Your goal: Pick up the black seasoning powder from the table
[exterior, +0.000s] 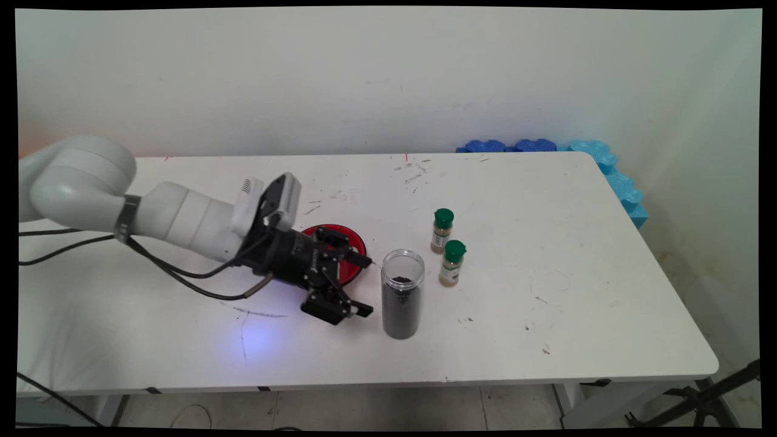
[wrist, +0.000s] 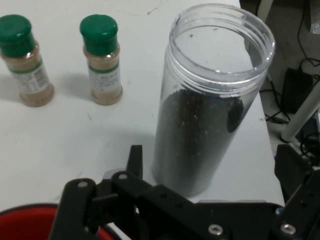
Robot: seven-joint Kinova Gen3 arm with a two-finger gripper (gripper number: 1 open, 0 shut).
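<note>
Claw [exterior: 366, 285] released, jaws spread, lying low over desk [exterior: 576, 315] and aimed sideways at uncapped clear jar [exterior: 402, 294] of dark grains just at its 3 o'clock, red bowl [exterior: 355, 244] behind, two green-capped spice bottles [exterior: 448, 247] beyond.

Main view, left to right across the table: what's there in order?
Red bowl partly behind the open gripper → clear jar of dark grains → two green-capped spice bottles → blue foam at the far right corner.
</note>
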